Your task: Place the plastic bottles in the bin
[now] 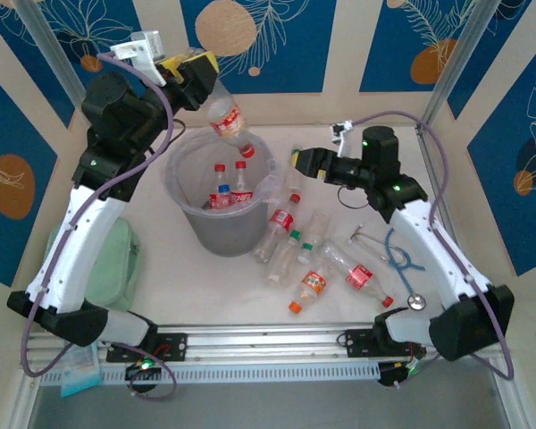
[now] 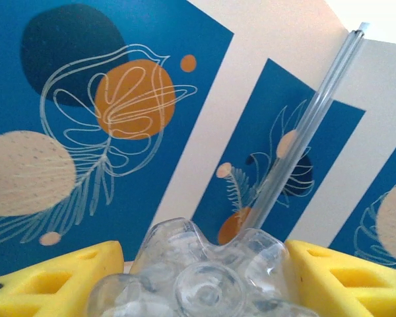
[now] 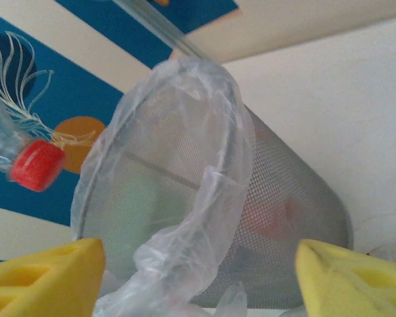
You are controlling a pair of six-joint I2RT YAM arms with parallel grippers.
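- Bottle labels are red; the writing is too small to read.
- Left gripper grasps a red-labelled bottle above the bin.
- Right gripper has its jaws spread, holding nothing, by the bin's right rim.

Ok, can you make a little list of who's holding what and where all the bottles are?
left gripper: shut on the held bottle, cap down, above the bin
right gripper: open, close to the bin's right rim
inside the bin: a few binned bottles, red and blue caps showing
on the table: several loose bottles lying right of the bin
tray: pale green, left of the bin
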